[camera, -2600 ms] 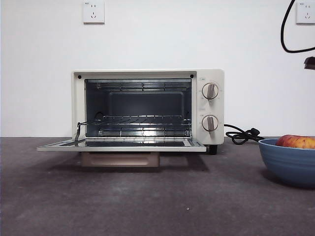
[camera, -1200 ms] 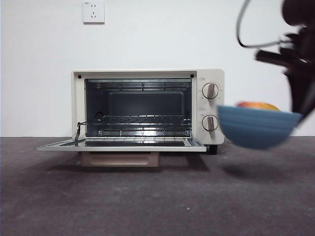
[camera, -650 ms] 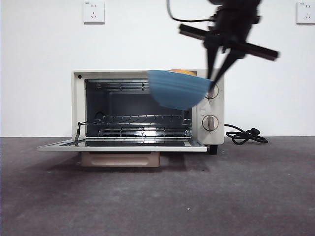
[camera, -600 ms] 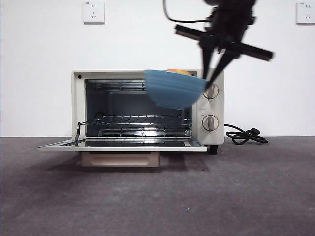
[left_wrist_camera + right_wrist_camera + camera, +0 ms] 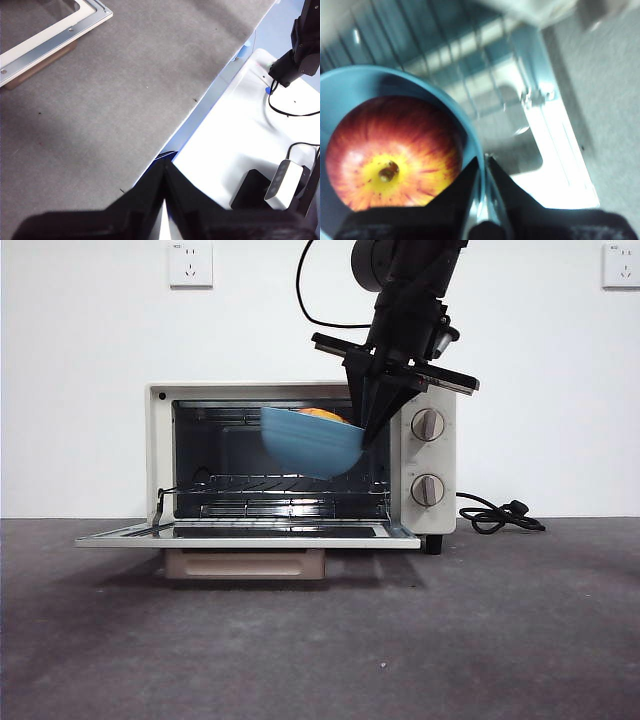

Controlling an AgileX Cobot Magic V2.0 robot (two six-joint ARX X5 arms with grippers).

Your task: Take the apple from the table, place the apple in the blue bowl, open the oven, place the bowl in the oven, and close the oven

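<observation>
The blue bowl (image 5: 310, 443) hangs tilted at the oven's open mouth, just above the wire rack (image 5: 285, 483). My right gripper (image 5: 368, 425) comes down from above and is shut on the bowl's right rim. The apple (image 5: 322, 413) peeks over the rim. In the right wrist view the red and yellow apple (image 5: 392, 152) lies in the bowl (image 5: 465, 125), with the right gripper (image 5: 482, 170) pinching the rim. The cream oven (image 5: 425, 455) has its door (image 5: 250, 533) folded down flat. My left gripper (image 5: 165, 172) is shut and empty over the table's (image 5: 125, 90) edge.
A black power cord (image 5: 495, 517) lies on the table right of the oven. The lowered door sticks out toward the front, and its corner (image 5: 55, 35) shows in the left wrist view. Two knobs (image 5: 428, 425) sit beside the gripper.
The right gripper has carried the bowl with the apple up off the table, leftward, then down into the oven opening. The oven door has stayed open.
</observation>
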